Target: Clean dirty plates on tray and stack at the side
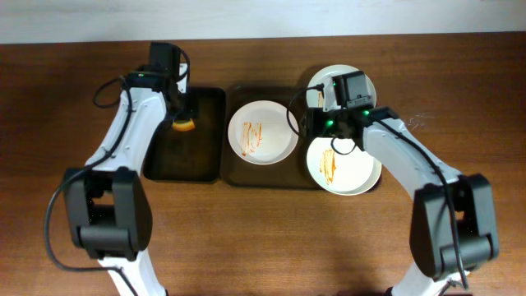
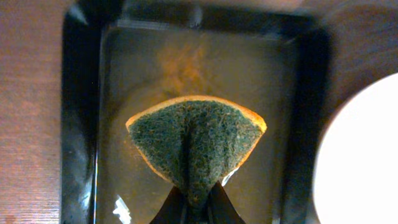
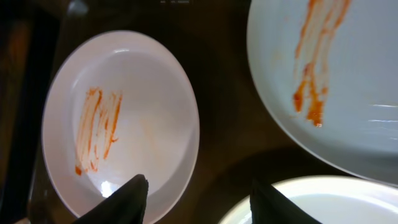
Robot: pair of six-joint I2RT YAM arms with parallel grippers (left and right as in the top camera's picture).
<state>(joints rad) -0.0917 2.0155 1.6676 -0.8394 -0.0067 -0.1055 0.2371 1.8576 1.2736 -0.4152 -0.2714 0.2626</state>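
Observation:
Three white plates are in view, the first two on the large dark tray. One with orange sauce streaks lies at its left. Another streaked plate lies at the front right. A third at the back right has orange streaks too and is partly hidden by my right arm. My right gripper is open and empty and hovers between them. In the right wrist view, its fingers straddle bare tray between the left plate, the front right plate and the back right one. My left gripper is shut on a sponge.
The sponge, green scouring face with an orange edge, hangs over a smaller, narrower black tray, which also shows in the left wrist view. A plate's white rim shows at the right edge of that view. Bare wooden table lies in front.

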